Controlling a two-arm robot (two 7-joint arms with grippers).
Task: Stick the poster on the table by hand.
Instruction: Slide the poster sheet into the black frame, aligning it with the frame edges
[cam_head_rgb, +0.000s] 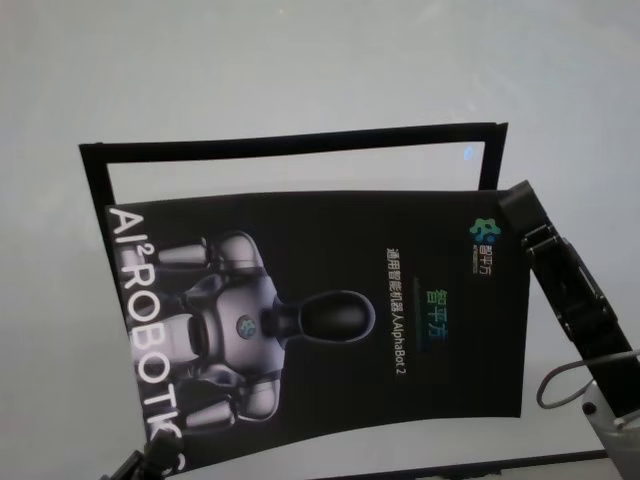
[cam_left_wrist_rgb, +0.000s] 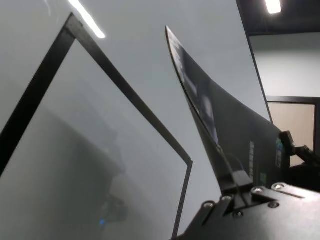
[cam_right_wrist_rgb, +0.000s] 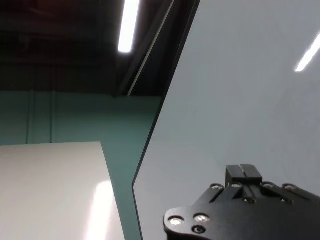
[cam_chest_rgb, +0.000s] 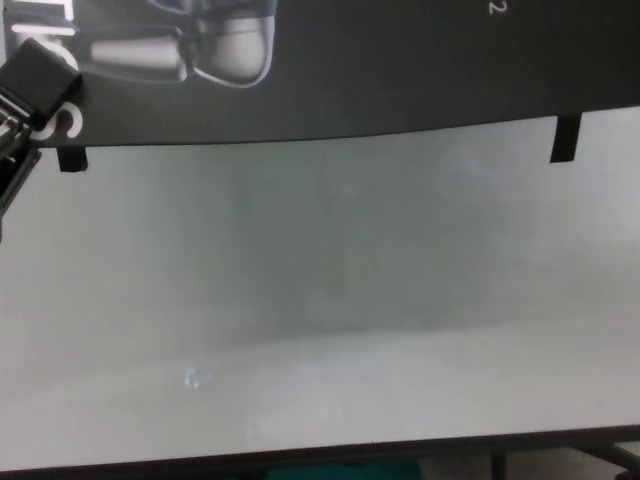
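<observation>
The black poster (cam_head_rgb: 330, 320) with the silver robot figure is held off the white table (cam_head_rgb: 300, 70), curved and tilted. In the left wrist view it rises as a bent sheet (cam_left_wrist_rgb: 210, 115). My left gripper (cam_head_rgb: 140, 465) is shut on its near left corner, as the left wrist view (cam_left_wrist_rgb: 235, 185) and the chest view (cam_chest_rgb: 40, 80) also show. My right gripper (cam_head_rgb: 518, 205) is at the poster's far right corner, fingers together on it. The poster does not show in the right wrist view, only the fingertips (cam_right_wrist_rgb: 243, 174). The poster's near edge (cam_chest_rgb: 330, 120) hangs over the table.
A thin black rectangular outline (cam_head_rgb: 290, 140) lies on the table under and behind the poster, and also shows in the left wrist view (cam_left_wrist_rgb: 125, 85). Two short black tape strips on the table stick out from under the poster's near edge (cam_chest_rgb: 70, 158) (cam_chest_rgb: 566, 138). The table's near edge (cam_chest_rgb: 320, 450) is close.
</observation>
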